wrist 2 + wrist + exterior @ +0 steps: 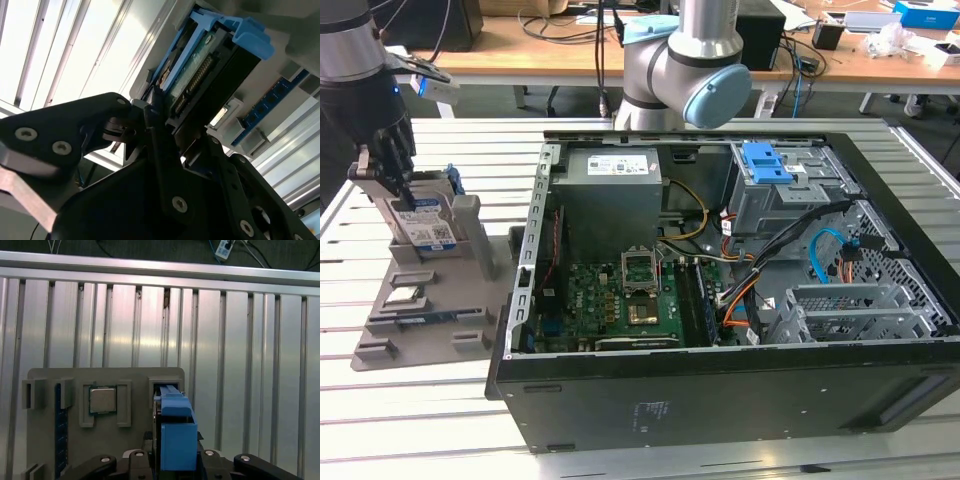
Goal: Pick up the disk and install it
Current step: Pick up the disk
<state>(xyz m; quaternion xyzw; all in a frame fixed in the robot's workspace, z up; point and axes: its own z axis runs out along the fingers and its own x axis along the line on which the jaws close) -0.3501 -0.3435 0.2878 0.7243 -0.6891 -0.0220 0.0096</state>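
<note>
The disk (426,226) stands on edge in a slot of the grey holder (470,240) at the exterior view's left, its white-and-blue label facing the camera and blue carrier around it. My gripper (400,190) reaches down over its top edge, with a black finger on each side of the drive. In the second wrist view the fingers (152,117) press against the disk (210,70), whose connector edge and blue carrier show. The first wrist view has the blue carrier (175,432) between the gripper's two jaws. The disk still sits in the holder.
An open computer case (720,390) lies to the exterior view's right of the holder, with a grey power-supply box (610,190), motherboard (620,300) and a blue bracket (767,160) on its drive cage. A processor chip (102,400) and a blue memory stick (61,430) rest on the holder.
</note>
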